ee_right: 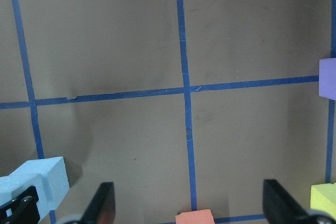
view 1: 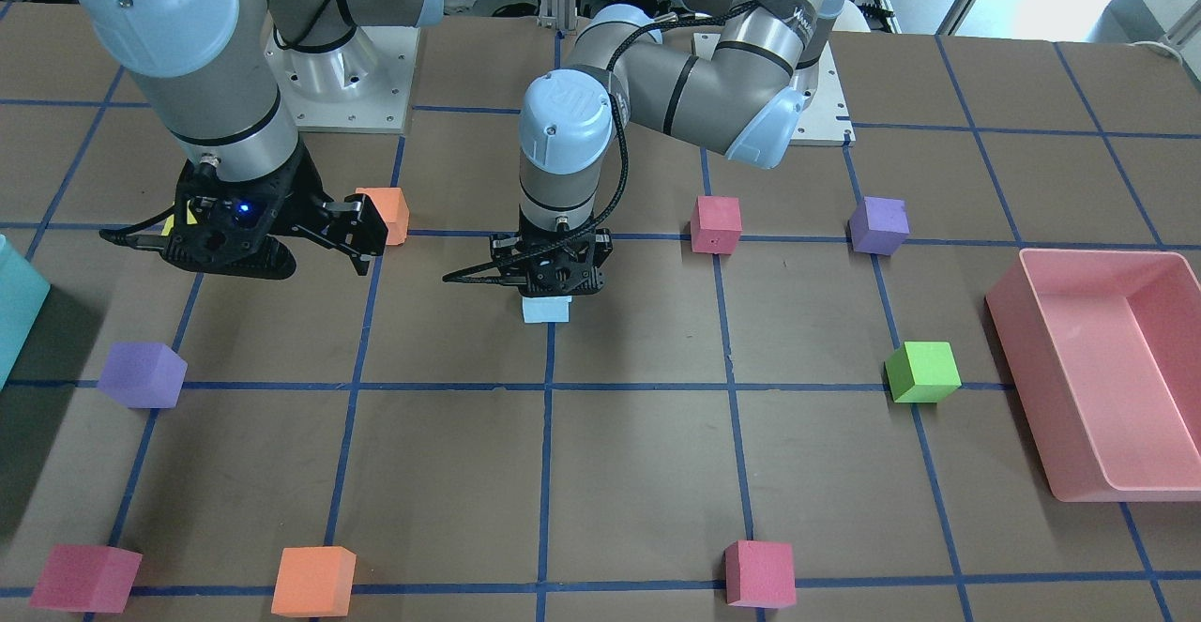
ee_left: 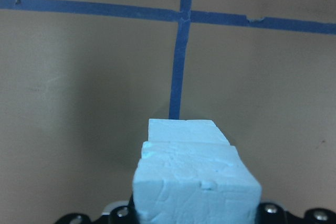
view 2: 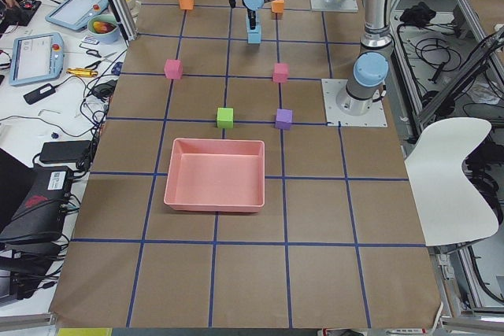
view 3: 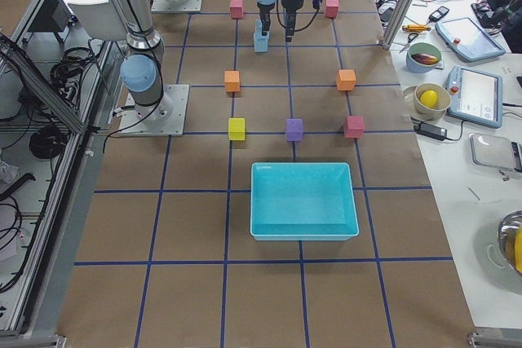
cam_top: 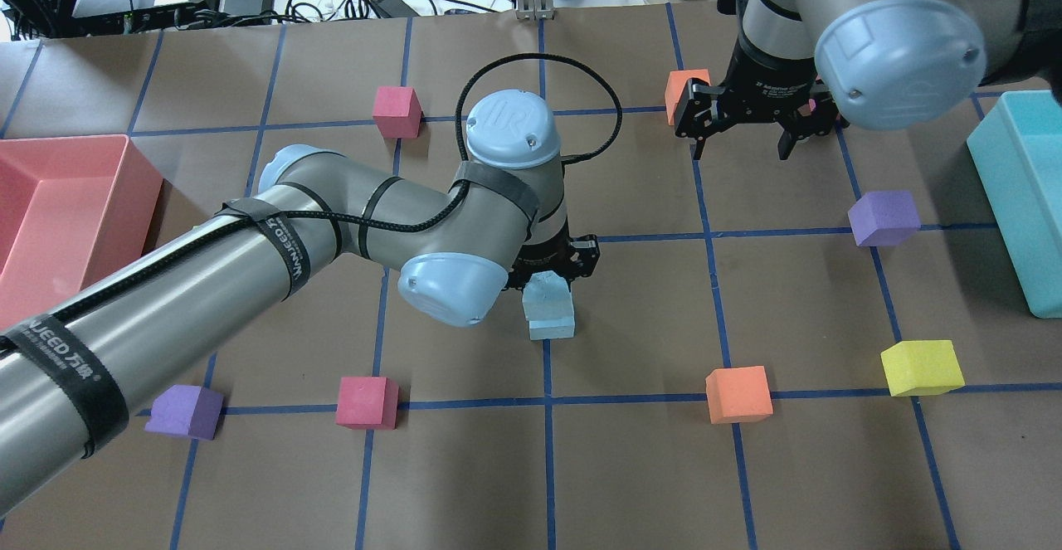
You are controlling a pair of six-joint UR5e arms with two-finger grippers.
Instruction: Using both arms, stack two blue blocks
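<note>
Two pale blue blocks are at the table's middle. The lower blue block [cam_top: 552, 328] rests on the table on a tape line. The upper blue block [cam_top: 543, 289] sits on it, slightly offset. My left gripper [cam_top: 554, 266] is shut on the upper block; in the left wrist view that block [ee_left: 195, 187] fills the bottom centre and the lower block [ee_left: 181, 129] shows past it. From the front only the lower block [view 1: 546, 310] shows under the left gripper [view 1: 554, 275]. My right gripper [cam_top: 742, 142] hangs open and empty to the far right, beside an orange cube [cam_top: 685, 90].
A pink bin [cam_top: 66, 201] stands at the left edge, a teal bin [cam_top: 1025, 201] at the right. Loose cubes lie around: purple [cam_top: 884, 218], yellow [cam_top: 921, 367], orange [cam_top: 738, 395], red [cam_top: 366, 401], purple [cam_top: 186, 411], red [cam_top: 396, 111].
</note>
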